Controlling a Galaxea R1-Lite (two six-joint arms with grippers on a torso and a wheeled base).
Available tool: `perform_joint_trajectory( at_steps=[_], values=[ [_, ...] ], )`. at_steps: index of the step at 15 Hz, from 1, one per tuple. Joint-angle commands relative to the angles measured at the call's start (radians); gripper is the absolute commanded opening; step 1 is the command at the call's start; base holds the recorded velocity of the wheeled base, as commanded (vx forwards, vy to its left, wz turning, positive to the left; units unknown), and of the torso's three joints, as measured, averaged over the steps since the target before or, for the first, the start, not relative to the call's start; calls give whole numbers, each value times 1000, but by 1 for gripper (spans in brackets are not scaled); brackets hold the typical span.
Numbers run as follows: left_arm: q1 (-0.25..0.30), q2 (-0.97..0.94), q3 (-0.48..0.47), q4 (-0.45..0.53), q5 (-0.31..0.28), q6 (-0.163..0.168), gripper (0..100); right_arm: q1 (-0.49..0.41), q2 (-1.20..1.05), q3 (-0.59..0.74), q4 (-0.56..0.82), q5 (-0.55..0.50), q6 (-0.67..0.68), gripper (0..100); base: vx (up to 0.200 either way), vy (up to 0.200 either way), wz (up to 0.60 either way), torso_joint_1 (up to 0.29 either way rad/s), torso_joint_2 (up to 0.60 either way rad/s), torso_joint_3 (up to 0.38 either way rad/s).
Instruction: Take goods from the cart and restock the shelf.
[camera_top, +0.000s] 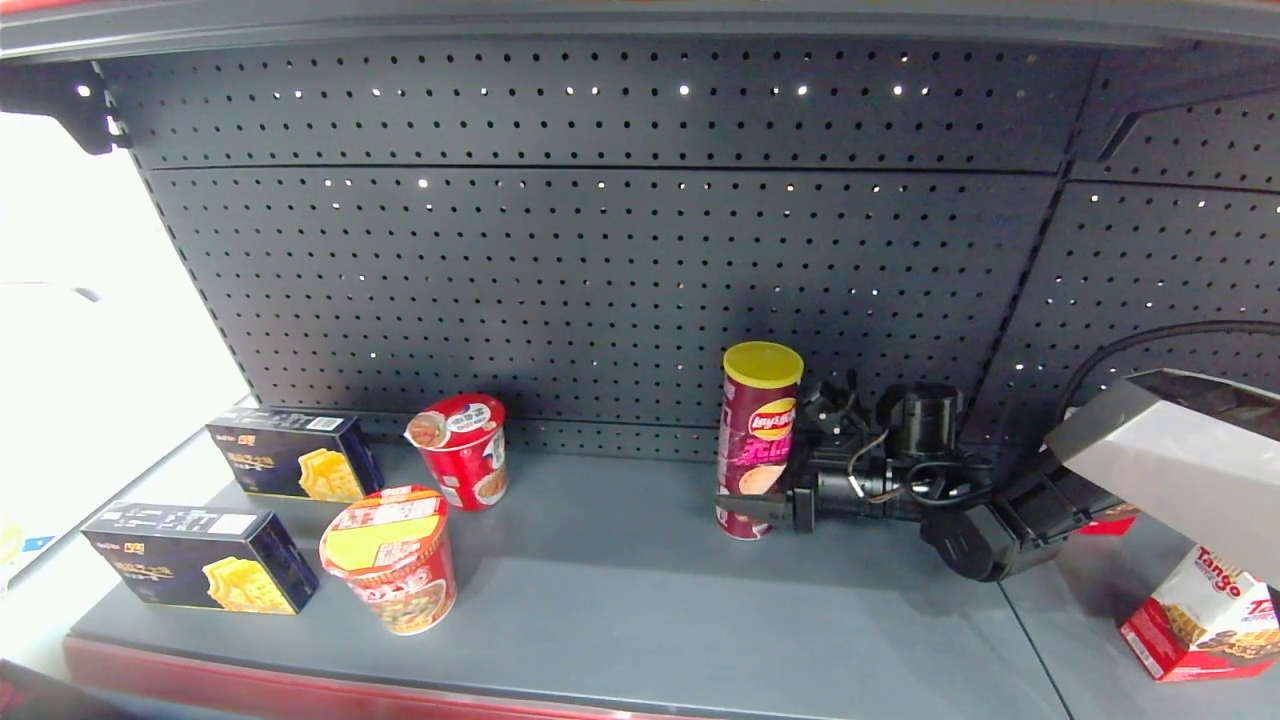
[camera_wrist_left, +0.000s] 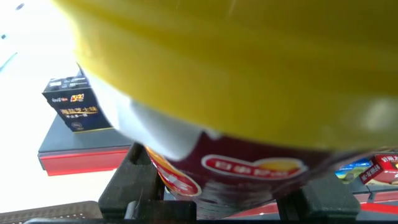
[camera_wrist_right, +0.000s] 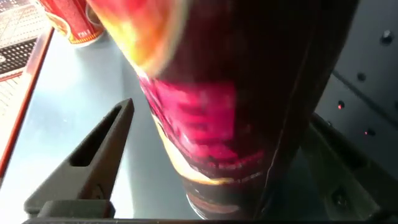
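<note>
A dark red chips can (camera_top: 760, 440) with a yellow lid stands upright on the grey shelf (camera_top: 620, 600), near the pegboard back. My right gripper (camera_top: 768, 482) reaches in from the right and stands open around the can's lower half. In the right wrist view one finger (camera_wrist_right: 93, 162) is clearly apart from the can (camera_wrist_right: 236, 106). My left gripper (camera_wrist_left: 224, 194) is shut on a second chips can (camera_wrist_left: 249, 168), whose yellow lid (camera_wrist_left: 249, 56) is close to the camera. It is held well away from the shelf.
Two dark blue boxes (camera_top: 295, 455) (camera_top: 200, 557) and two red cup noodles (camera_top: 462, 450) (camera_top: 392, 558) stand on the shelf's left part. A red wafer box (camera_top: 1205, 620) sits at the right. Bare shelf lies between the cups and the can.
</note>
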Motion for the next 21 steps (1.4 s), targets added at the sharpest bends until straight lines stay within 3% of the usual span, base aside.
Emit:
perform_joint_trajectory(
  at_steps=[1,4,7,13,15,17,21],
  values=[
    [-1,1,1,0,0,0,0,0,13,-1,-2,-4,0,0,0,0,0,0,0,0],
    [-1,1,2,0,0,0,0,3,15,0,-2,-8,2,0,0,0,0,0,0,0],
    [-1,0,22,-2,0,0,0,25,-28,15,-2,-84,4,0,0,0,0,0,0,0],
    [-1,-5,19,-2,0,0,0,74,-184,163,-5,-186,-3,0,0,0,0,0,0,0],
    [-1,-8,16,-2,0,0,0,68,-198,201,-91,-189,-7,0,0,0,0,0,0,0],
    [-1,-12,16,-2,0,0,0,72,-186,273,-259,-211,-3,0,0,0,0,0,0,0],
    [-1,-26,25,-2,0,0,0,88,-247,494,-373,-280,2,0,0,0,0,0,0,0]
  ],
)
